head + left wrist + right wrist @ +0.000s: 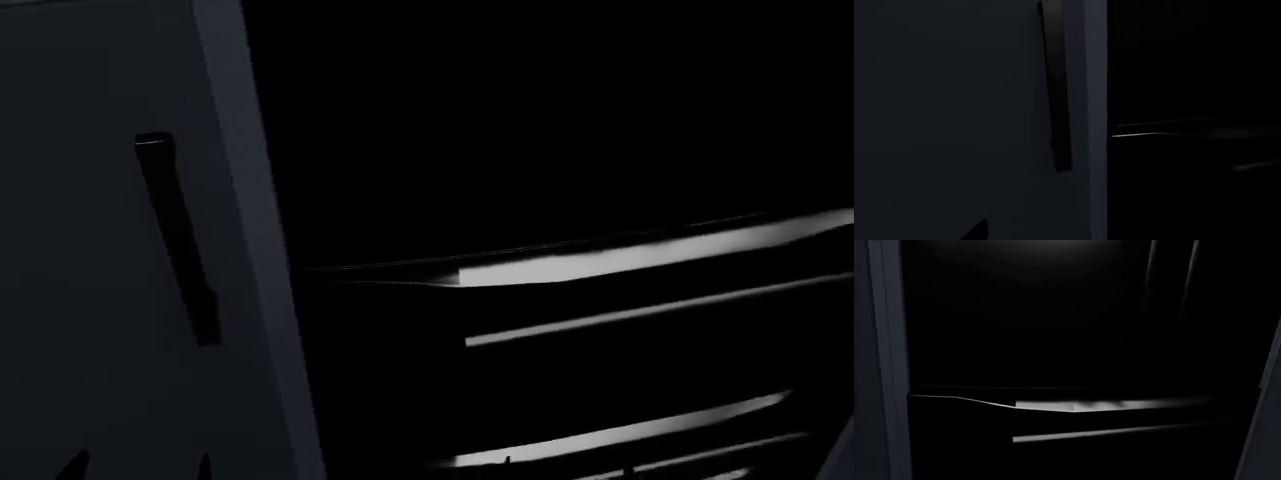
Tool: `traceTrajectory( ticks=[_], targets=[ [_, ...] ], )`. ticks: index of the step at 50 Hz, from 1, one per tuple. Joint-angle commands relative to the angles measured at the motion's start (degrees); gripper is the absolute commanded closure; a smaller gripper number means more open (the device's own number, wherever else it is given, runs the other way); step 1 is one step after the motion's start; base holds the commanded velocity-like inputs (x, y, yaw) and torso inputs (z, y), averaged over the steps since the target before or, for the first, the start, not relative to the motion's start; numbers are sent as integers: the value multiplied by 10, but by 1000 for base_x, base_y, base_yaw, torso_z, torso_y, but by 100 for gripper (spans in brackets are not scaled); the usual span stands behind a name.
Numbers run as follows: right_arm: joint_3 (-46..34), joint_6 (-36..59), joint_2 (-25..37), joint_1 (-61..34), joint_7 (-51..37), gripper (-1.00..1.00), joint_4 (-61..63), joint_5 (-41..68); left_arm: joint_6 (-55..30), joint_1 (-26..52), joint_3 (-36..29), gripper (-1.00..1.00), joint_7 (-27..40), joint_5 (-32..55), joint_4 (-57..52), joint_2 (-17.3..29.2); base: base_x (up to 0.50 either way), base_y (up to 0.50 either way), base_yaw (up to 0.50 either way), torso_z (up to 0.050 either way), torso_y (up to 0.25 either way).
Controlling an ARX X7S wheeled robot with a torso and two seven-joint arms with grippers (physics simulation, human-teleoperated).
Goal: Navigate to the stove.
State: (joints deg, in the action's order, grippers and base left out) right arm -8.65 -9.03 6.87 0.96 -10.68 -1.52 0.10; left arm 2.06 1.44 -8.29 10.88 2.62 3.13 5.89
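The stove (561,150) fills the view beside a cabinet (80,250); fingers barely seen, state untellable.

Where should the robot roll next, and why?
Probably a small shift to its right, then stop. In the head view the glossy black stove already fills most of the picture, very close, but the blue-grey cabinet with its black handle takes up the left side, so the robot looks slightly off-centre.

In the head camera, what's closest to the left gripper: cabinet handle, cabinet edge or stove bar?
1. Long black cabinet handle, above the left gripper's tips, and blue-grey cabinet edge, rightward: too close to call.
2. Glossy black stove's silver bar, far right.
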Motion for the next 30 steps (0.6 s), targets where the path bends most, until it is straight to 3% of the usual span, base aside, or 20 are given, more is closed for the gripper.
traceTrajectory(
  ticks=[1,18,30],
  targets=[
    [2,5,6,-1,4,-100,5,30,0,1,-8,-100,8,5,0,6,64,-17,-500,0,0],
    [-8,6,14,-3,14,-100,4,57,4,7,-15,-100,14,16,9,13,324,-107,-429,0,0],
    [-13,8,16,-5,7,-100,4,61,4,8,-21,-100,20,20,8,19,86,-35,-500,0,0]
  ],
)
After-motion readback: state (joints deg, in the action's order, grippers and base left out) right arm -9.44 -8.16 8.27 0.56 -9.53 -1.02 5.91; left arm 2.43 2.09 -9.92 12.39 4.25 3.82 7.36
